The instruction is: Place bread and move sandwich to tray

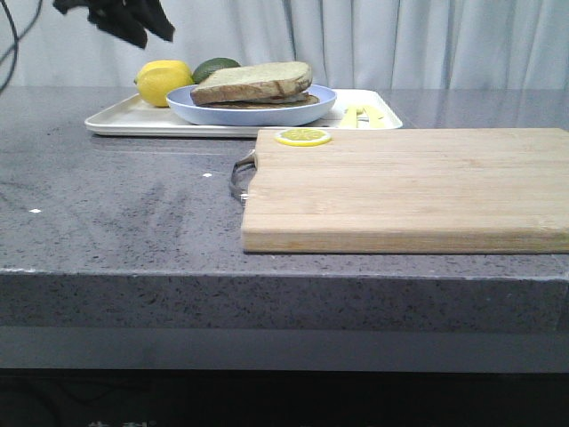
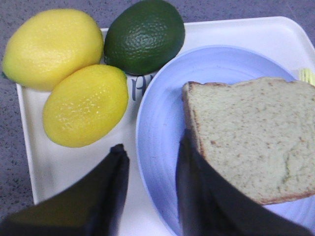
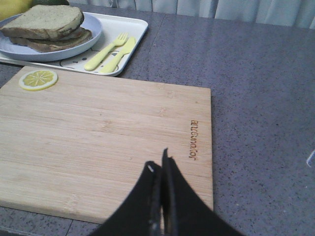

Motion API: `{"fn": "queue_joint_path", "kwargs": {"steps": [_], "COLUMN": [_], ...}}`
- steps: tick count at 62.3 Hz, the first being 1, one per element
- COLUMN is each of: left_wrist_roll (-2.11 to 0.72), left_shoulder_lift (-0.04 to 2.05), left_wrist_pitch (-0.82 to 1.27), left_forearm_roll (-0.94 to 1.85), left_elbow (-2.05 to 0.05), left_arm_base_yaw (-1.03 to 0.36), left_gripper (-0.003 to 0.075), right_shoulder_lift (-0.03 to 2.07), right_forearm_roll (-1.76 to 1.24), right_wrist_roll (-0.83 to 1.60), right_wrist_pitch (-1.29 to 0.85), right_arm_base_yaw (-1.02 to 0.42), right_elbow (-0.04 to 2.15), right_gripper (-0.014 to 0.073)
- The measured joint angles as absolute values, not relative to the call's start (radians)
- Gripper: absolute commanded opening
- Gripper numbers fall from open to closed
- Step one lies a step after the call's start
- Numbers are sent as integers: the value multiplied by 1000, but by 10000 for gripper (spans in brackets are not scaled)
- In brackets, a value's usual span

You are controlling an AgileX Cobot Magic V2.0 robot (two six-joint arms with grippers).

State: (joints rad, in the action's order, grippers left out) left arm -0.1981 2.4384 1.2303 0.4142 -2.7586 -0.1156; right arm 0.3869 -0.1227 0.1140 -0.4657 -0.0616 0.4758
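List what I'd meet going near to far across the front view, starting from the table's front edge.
Bamboo cutting board → lemon slice at its far edge → white tray carrying the blue plate with the sandwich → curtain.

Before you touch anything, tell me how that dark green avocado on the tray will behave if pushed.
The avocado looks rounded and egg-shaped, so it would probably roll or wobble rather than slide. Its pebbled skin may give some grip. It touches two lemons, so a push would likely shift them too.

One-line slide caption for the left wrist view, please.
Open left end effector above the tray: plated sandwich beside two lemons and an avocado.
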Motion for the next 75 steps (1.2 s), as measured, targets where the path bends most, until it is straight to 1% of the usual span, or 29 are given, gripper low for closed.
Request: {"fn": "queue_joint_path", "kwargs": {"steps": [1, 3, 10, 21, 32, 40, 48, 54, 67, 75], "left_wrist_roll": [-198, -191, -172, -115, -107, -107, -105, -101, -86, -67], "left_shoulder_lift": [2437, 2435, 2435, 2406, 2284, 2149, 2019, 1939, 1740, 1573], "left_wrist_pitch": [1234, 1242, 1258, 1267, 1267, 1265, 1265, 1245, 1131, 1035], "left_forearm_roll": [414, 414, 397, 202, 62, 11, -7, -12, -16, -16], "left_elbow": [-2763, -2769, -2774, -2774, -2700, -2497, -2221, -2054, -1754, -1591], "left_arm_base_yaw": [-116, -116, -118, -156, -216, -246, -237, -219, -181, -146], "left_gripper": [29, -19, -16, -19, -19, -19, -19, -19, -19, -19], "right_shoulder_lift": [387, 387, 387, 387, 387, 387, 387, 387, 387, 387], "right_forearm_roll": [-123, -123, -123, -123, -123, -123, -127, -131, -132, -132], "right_wrist_roll": [114, 114, 114, 114, 114, 114, 114, 114, 114, 114], "right_wrist_pitch": [-466, -466, -466, -466, -468, -468, -468, -468, -468, -468], "right_arm_base_yaw": [-62, -62, -62, -62, -62, -62, -62, -62, -62, -62], "right_elbow": [476, 476, 476, 476, 476, 476, 476, 476, 476, 476], "right_gripper": [-60, -60, -60, -60, -60, -60, -60, -60, -60, -60]}}
